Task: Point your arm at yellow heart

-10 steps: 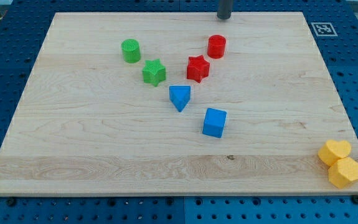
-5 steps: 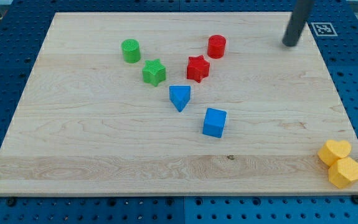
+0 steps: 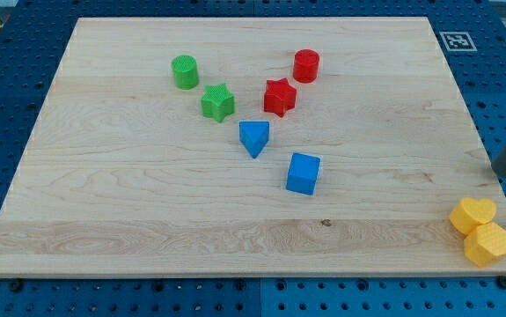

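Note:
The yellow heart [image 3: 473, 214] lies at the board's bottom right corner, touching a yellow hexagon [image 3: 488, 244] just below it. My tip [image 3: 504, 173] is at the view's right edge, a short way above and to the right of the yellow heart, apart from it. The rod runs up and out of the view's right side.
A green cylinder [image 3: 184, 71], green star [image 3: 218, 102], red cylinder [image 3: 306, 65], red star [image 3: 279, 96], blue triangle [image 3: 253, 138] and blue cube [image 3: 303, 173] sit mid-board. The wooden board [image 3: 103, 194] has a tag [image 3: 456, 40] by its top right corner.
My tip has swept from the board's top edge, rightwards and down along the right side, to just above the yellow heart. No block has moved.

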You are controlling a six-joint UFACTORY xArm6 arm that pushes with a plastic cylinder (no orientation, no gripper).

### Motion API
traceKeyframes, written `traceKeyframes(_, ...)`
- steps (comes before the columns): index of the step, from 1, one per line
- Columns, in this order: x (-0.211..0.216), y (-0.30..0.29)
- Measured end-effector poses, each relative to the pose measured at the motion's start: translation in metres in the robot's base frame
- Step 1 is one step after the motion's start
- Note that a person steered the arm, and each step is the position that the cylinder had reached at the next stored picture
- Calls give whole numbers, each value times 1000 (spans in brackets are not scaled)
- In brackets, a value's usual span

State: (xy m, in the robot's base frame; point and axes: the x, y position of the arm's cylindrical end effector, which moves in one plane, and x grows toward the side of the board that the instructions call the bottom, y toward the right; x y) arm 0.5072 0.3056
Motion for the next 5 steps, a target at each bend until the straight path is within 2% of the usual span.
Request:
traceKeyframes(2, 22, -22)
traceKeyframes(5, 37, -17)
